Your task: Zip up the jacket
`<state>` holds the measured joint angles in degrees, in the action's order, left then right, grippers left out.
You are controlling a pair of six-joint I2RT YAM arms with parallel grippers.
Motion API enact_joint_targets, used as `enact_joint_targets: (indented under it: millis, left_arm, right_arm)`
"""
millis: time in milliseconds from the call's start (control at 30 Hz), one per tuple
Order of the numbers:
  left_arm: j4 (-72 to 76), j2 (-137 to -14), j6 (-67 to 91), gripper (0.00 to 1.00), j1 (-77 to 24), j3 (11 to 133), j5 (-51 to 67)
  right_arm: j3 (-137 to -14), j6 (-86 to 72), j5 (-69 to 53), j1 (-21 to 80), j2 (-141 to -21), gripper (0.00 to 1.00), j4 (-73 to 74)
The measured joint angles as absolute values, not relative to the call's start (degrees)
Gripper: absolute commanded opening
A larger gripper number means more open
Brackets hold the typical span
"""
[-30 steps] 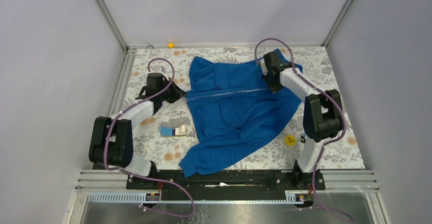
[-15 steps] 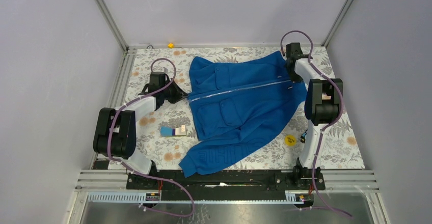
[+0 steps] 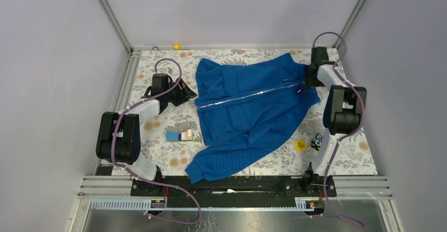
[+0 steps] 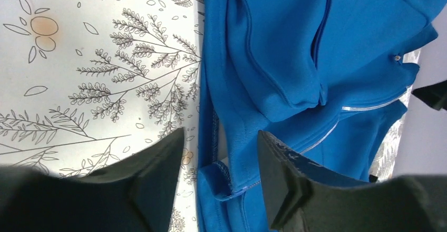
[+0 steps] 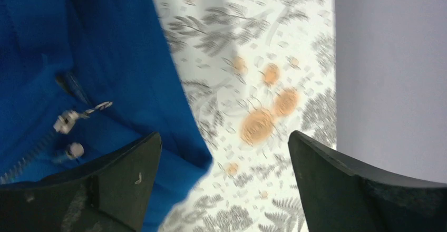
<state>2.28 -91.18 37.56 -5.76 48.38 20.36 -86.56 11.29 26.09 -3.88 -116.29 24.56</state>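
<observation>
As seen from the top external camera, the jacket (image 3: 248,116) lies spread flat across the middle of the floral tabletop (image 3: 348,158). Its long axis runs left to right, with the hem at the left and the collar end at the right. The silvery zipper (image 3: 248,96) follows that axis, slanting slightly away toward the right, and one sleeve (image 3: 211,166) trails toward the near edge. The left gripper (image 3: 187,93) sits at the hem end of the zipper, and the right gripper (image 3: 307,79) is just beside the collar end. In the left wrist view, the left gripper (image 4: 220,137) is spread apart, its fingers straddling the jacket's (image 4: 295,58) hem corner without pinching it. The right wrist view is blurred. It shows the right gripper (image 5: 221,137) released and wide, the jacket's (image 5: 105,42) edge reaching in from the left, and the zipper pull (image 5: 66,120) lying outside the fingers.
</observation>
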Motion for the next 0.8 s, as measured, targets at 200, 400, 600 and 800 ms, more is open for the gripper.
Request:
enact_joint_targets:
  millis: [200, 400, 600, 800]
  left_arm:
    - [1.17, -84.40, 33.74, 0.99, -6.42, 47.31, 17.37]
    - [-3.92, -68.69, 27.42, 0.99, -11.51, 48.71, 10.94]
    - [-5.98, -56.07, 23.64, 0.99, -16.75, 55.99, 12.29]
    - [-1.13, -44.88, 23.46, 0.99, -16.84, 61.56, 18.09]
  right_arm:
    - [-84.31, -3.64, 22.55, -5.06, -101.73, 1.00, 30.85]
    - [-70.19, -12.71, 8.16, 3.73, -74.98, 1.00, 30.44]
    - [-64.51, -17.93, -0.80, 9.08, -47.29, 1.00, 29.65]
    - [-72.31, -18.74, 1.41, 8.88, -30.65, 1.00, 29.65]
